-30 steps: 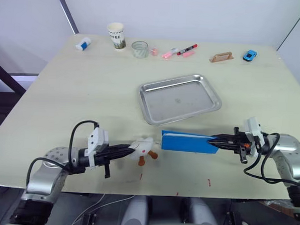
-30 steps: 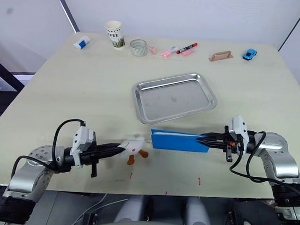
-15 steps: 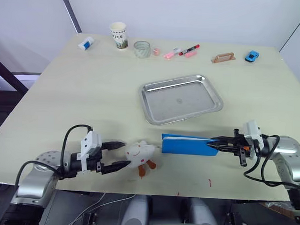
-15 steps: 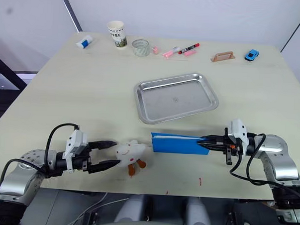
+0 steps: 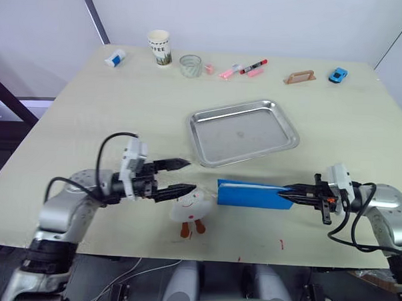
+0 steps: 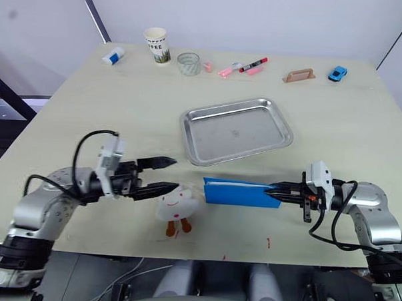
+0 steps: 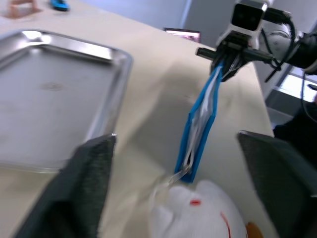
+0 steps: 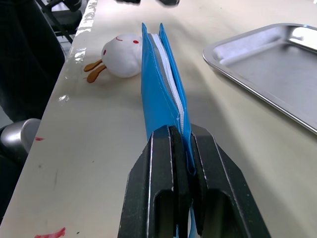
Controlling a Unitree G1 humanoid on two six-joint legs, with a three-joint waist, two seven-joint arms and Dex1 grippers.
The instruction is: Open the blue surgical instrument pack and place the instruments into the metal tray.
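Head camera: right gripper (image 5: pixel 287 192) clamped on the near-right end of the blue surgical instrument pack (image 5: pixel 252 193), which stretches away from the fingertips toward the left gripper (image 5: pixel 182 176). Left gripper spread wide, holding nothing, hovering just above and beside the white plush toy (image 5: pixel 190 207), with the pack's free end a little beyond its tips. Metal tray (image 5: pixel 244 132) lying bare, farther out on the table (image 5: pixel 102 113) than both grippers, just beyond the pack. No instruments to be seen outside the pack. Along the far edge, well away from both grippers: paper cup (image 5: pixel 159 47), glass (image 5: pixel 189 65), markers (image 5: pixel 242 69).

Left wrist camera: both fingers (image 7: pixel 86 186) standing far apart, nothing between them. Pack seen edge-on ahead, blue border around a whitish clear lining, its two leaves parted only slightly, the plush toy touching or nearly touching its near end. Tray off to one side of the open fingers.

Right wrist camera: fingers (image 8: pixel 163 173) pinched tight over the pack's end, blue cover on both sides of a pale lining and a whitish edge strip. Probably light and limp like a thin fabric pouch, sagging if lifted by one end; likely heavier along the middle if metal tools sit inside. Best taken by the free top leaf at the end nearest the left gripper, peeled back while the right pinch anchors the other end. Smooth lining probably slippery, so a firm edge grip advised.
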